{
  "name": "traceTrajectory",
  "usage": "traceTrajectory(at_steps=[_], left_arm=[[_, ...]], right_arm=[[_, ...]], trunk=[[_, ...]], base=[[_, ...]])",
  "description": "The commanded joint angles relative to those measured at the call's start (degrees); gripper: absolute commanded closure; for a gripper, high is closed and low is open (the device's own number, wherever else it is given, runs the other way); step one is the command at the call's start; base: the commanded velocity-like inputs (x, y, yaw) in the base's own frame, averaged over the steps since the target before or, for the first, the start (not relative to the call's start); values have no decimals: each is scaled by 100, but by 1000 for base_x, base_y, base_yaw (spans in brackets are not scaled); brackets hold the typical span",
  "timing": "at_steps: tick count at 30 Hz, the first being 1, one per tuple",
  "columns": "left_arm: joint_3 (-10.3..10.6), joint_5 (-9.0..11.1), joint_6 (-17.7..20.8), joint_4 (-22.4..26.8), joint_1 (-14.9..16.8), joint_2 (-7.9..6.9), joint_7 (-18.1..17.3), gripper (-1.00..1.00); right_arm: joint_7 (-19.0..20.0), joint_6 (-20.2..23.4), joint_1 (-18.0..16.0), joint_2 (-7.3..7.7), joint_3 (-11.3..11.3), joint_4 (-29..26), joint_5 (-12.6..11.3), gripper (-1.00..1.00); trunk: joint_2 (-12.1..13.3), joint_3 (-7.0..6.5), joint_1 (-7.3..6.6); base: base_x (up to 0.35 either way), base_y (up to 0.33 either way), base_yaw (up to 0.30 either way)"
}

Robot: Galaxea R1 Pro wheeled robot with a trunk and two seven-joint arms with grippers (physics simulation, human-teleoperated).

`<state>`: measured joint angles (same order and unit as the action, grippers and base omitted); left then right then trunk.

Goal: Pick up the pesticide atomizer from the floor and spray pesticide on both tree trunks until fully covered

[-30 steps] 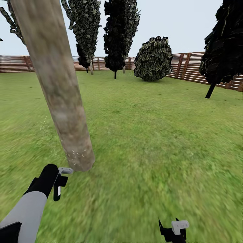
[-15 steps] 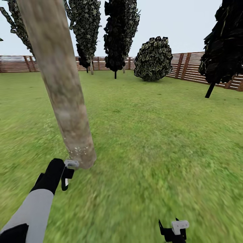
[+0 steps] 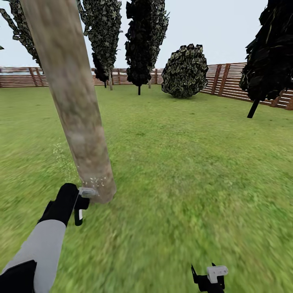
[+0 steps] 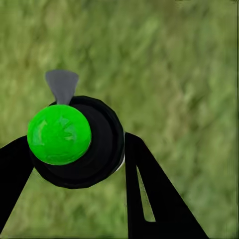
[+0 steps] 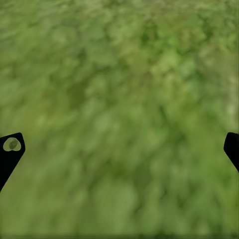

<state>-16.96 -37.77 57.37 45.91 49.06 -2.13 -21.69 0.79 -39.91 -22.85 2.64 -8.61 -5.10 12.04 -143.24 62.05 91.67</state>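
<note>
Landmark: tree trunk (image 3: 77,118), thick, pale, mottled, leaning, base in the lawn (image 3: 183,171).

- Left of the trunk: open grass out to the fence (image 3: 16,77). A faint cloud of pesticide (image 3: 61,156) specks hung just off the trunk's left edge, with more specks on the bark near the base.
- Left gripper (image 3: 79,203) sat just left of and below the trunk base. Its jaws were clamped on the pesticide atomizer (image 3: 83,199); the gripper's pale grey piece was right at the trunk's foot, touching or nearly so, can't tell which. In the left wrist view the atomizer (image 4: 82,142) was seen end-on: round dark body, bright green disc on it, grey trigger tab sticking out, a black finger on each side, grass behind.
- No label text readable in any view.
- Right of the trunk: wide open lawn, nothing in the way until dark-leaved trees (image 3: 144,40) and a round bush (image 3: 185,71) back at the fence line.
- Right gripper (image 3: 209,278) was well right of the trunk, low at the frame edge. Its jaws stood spread wide with nothing between; in the right wrist view the fingertips (image 5: 11,149) sat at opposite edges over blurred grass.
</note>
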Motion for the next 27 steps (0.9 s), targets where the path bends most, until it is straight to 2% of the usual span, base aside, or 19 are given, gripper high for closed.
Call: traceTrajectory(at_steps=[1, 3, 6, 7, 8, 10, 12, 13, 16, 17, 18, 19, 20, 25, 27], left_arm=[[-4, 8, 1, -1, -1, -42, -93, 100], [14, -22, -9, 0, -6, -232, -510, 100], [51, -48, -9, 20, 8, -194, -585, 100], [56, -48, -6, 60, 28, -141, -592, 100], [62, -70, 18, 139, 88, -14, -592, 100], [73, -80, 48, 219, 155, 137, -585, 100], [106, -88, 64, 301, 210, 220, -583, 100], [214, -96, 75, 357, 239, 256, -582, 100], [300, -105, 88, 459, 247, 191, -582, 100], [290, -103, 89, 491, 246, 120, -582, 100], [272, -88, 90, 513, 236, -84, -586, 100], [267, -81, 90, 519, 223, -188, -593, 100], [269, -78, 90, 521, 210, -227, -595, 100], [321, -93, 91, 530, 227, -185, -599, 100], [324, -93, 91, 538, 248, -90, -600, 100]], right_arm=[[0, 1, 0, 0, 0, 0, 0, -100], [0, 1, 0, -3, 0, 0, 0, -100], [0, 1, 0, -8, 0, 0, 0, -100], [0, 1, 0, -8, 0, 0, 0, -100], [0, 1, 0, -9, 0, 0, 0, -100], [0, 1, 0, -9, 0, 0, 0, -100], [0, 0, 0, -9, 0, 0, 0, -100], [0, 1, 0, -9, 0, 0, 0, -100], [0, -2, 0, -9, 0, 0, 0, -100], [0, -2, 0, -9, 0, 0, 0, -100], [0, 0, 0, -9, 0, 0, 0, -100], [0, -2, 0, -9, 0, 0, 0, -100], [0, -2, 0, -9, 0, 0, 0, -100], [0, 1, 0, -9, 0, 0, 0, -100], [0, 0, 0, -6, 0, 0, 0, -100]], trunk=[[0, 0, 0], [0, 0, 0], [0, 0, 0], [0, 0, 0], [0, 0, 0], [0, 0, 0], [0, 0, 0], [0, 0, 0], [0, 0, 0], [0, 0, 0], [0, 0, 0], [0, 0, 0], [0, 0, 0], [0, 0, 0], [0, 0, 0]], base=[[0, 0, 0], [0, 0, 0], [0, 0, 0], [0, 0, 0], [0, 0, 0], [0, 0, 0], [0, 0, 0], [0, 0, 0], [0, 0, 0], [0, 0, 0], [0, 0, 0], [0, 0, 0], [0, 0, 0], [-53, 0, 0], [-272, 0, 0]])
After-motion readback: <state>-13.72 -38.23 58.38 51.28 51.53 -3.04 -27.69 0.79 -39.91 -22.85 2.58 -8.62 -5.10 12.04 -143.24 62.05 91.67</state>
